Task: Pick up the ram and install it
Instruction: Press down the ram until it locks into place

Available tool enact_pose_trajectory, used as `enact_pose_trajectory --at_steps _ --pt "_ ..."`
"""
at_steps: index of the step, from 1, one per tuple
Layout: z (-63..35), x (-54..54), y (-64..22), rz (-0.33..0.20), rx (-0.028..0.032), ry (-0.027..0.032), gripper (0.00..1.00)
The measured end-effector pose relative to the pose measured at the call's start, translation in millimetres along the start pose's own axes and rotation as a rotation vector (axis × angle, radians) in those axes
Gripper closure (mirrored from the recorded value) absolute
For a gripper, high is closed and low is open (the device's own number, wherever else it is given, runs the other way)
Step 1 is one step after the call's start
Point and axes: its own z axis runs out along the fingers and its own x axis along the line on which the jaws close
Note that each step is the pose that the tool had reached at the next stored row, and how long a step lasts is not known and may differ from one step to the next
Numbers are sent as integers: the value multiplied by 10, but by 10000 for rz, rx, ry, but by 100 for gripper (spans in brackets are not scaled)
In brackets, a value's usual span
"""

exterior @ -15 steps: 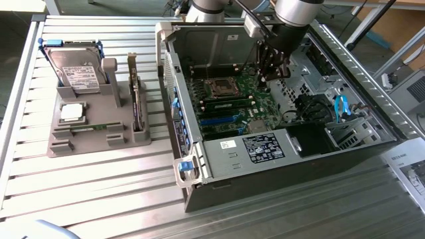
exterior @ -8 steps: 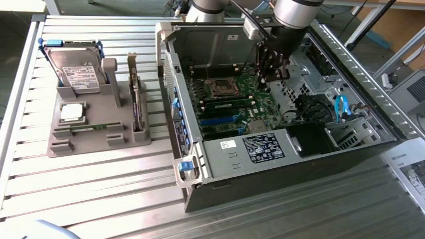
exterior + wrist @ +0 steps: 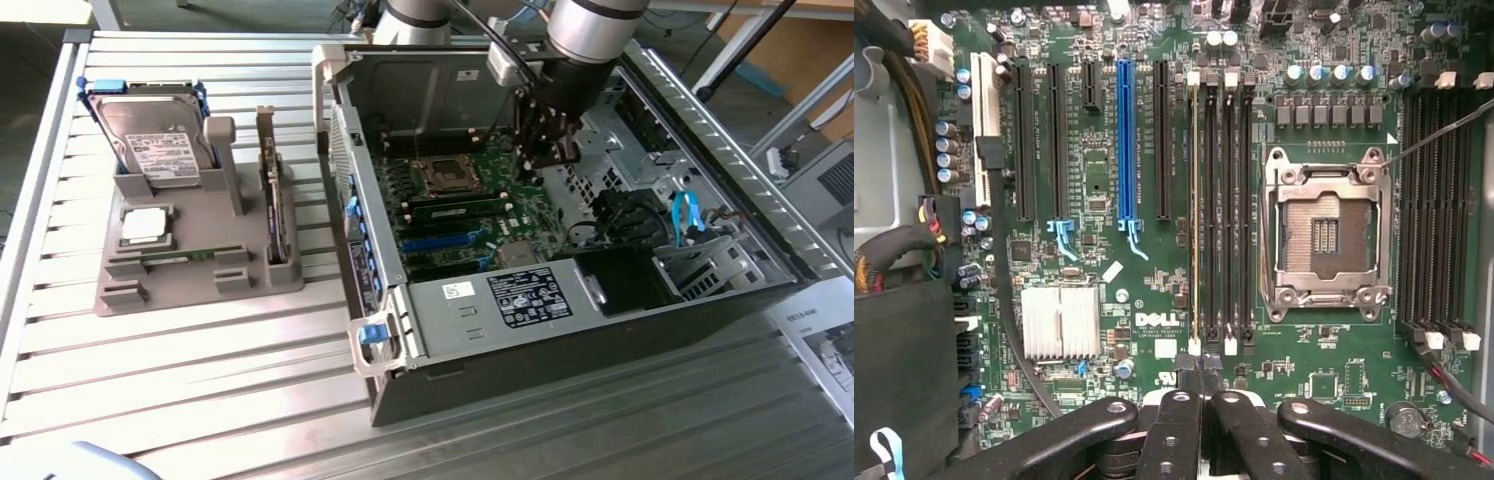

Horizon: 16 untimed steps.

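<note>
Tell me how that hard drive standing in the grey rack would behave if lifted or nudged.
Probably stiff and heavy for its size: the hard drive looks like a solid metal box. Its smooth casing may slip in a light grip. Standing on edge in the grey rack, it could tip once out of its slot.

The arm (image 3: 589, 25) is made of a round silver-grey tube, followed by a darker wrist part. A thin black cable (image 3: 487, 30) is led along it to a small pale box (image 3: 503, 66). The gripper (image 3: 1200, 385) is built of matte black link bars, and each bar is fastened with round silver pins (image 3: 1116, 408).
</note>
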Motion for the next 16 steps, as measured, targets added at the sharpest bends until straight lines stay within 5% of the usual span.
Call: enact_pose_trajectory --at_steps 7,16 --pt "52 -2 1 2 68 0 90" --pt "55 -2 1 2 71 0 90"
